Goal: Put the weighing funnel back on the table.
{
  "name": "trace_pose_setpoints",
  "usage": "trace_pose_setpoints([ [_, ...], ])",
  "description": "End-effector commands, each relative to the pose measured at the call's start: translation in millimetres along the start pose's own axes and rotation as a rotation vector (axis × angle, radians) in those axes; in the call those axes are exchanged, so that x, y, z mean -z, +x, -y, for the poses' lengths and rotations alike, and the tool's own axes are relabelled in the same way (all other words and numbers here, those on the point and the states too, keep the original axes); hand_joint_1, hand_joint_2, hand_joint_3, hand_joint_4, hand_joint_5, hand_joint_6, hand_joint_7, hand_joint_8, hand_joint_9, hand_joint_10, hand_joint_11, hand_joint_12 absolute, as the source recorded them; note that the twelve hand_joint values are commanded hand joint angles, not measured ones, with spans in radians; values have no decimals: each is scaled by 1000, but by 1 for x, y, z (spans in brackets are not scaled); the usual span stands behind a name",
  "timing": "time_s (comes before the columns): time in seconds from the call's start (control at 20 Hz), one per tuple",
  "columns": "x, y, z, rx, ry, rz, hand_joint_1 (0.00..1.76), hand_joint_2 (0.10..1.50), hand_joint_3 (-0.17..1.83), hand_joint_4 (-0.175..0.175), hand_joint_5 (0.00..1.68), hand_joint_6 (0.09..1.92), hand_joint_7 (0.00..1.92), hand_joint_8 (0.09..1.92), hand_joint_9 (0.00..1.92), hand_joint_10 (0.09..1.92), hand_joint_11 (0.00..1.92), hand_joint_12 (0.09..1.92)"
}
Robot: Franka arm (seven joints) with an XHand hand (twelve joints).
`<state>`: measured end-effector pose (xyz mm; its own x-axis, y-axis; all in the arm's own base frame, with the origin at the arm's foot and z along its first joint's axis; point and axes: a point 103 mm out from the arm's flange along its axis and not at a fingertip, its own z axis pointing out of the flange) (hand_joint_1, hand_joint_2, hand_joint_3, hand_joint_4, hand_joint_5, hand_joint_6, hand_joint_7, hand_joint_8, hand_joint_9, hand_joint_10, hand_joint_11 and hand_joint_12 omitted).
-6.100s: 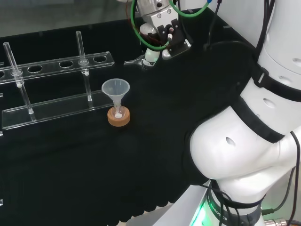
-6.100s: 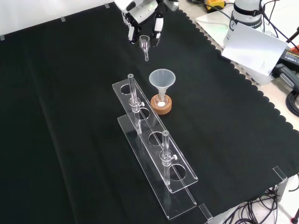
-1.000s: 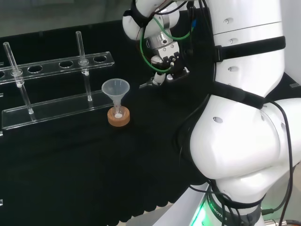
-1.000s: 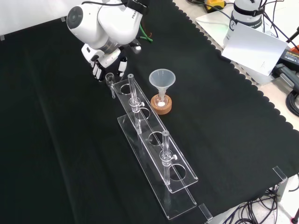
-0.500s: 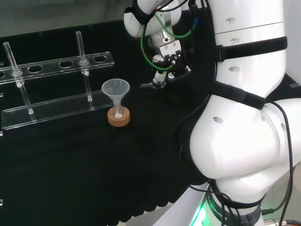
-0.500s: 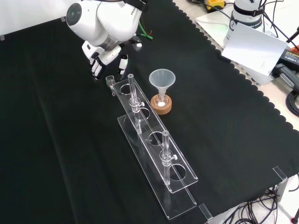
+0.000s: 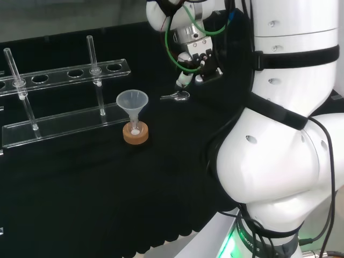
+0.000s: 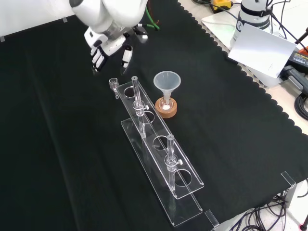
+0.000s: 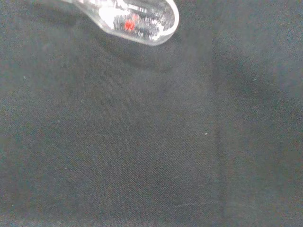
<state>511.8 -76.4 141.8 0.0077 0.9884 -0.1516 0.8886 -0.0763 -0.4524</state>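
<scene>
The weighing funnel [image 7: 175, 97], a small clear scoop with a short stem, lies on the black cloth by the far end of the tube rack [image 8: 114, 85]. In the wrist view the weighing funnel [image 9: 137, 19] shows close, resting on the cloth. My hand [image 7: 198, 58] hovers a little above and to the right of it in the head view, apart from it. In the front view the hand [image 8: 110, 43] hangs above the piece with fingers [image 8: 96, 60] relaxed and spread, holding nothing.
The big funnel [image 7: 132, 102] stands in a small flask on a cork ring [image 7: 135, 135], left of the weighing funnel in the head view. A clear tube rack [image 8: 161, 159] with two upright tubes runs down the front view. White arm links [image 7: 279, 161] rise at the head view's right.
The hand carried the weighing funnel down beside the rack, let it go on the cloth, and has since lifted away from it with its fingers opened.
</scene>
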Motion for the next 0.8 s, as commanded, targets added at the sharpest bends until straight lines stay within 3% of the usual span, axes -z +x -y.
trace_pose_setpoints([
  [0.05,17,-10,43,-13,-29,-72,736,1026,-175,-40,390,173,297,699,821,87,370,1314],
  [0.8,43,4,118,-12,-90,-81,706,1020,-175,-40,408,156,334,691,836,87,380,1309],
])
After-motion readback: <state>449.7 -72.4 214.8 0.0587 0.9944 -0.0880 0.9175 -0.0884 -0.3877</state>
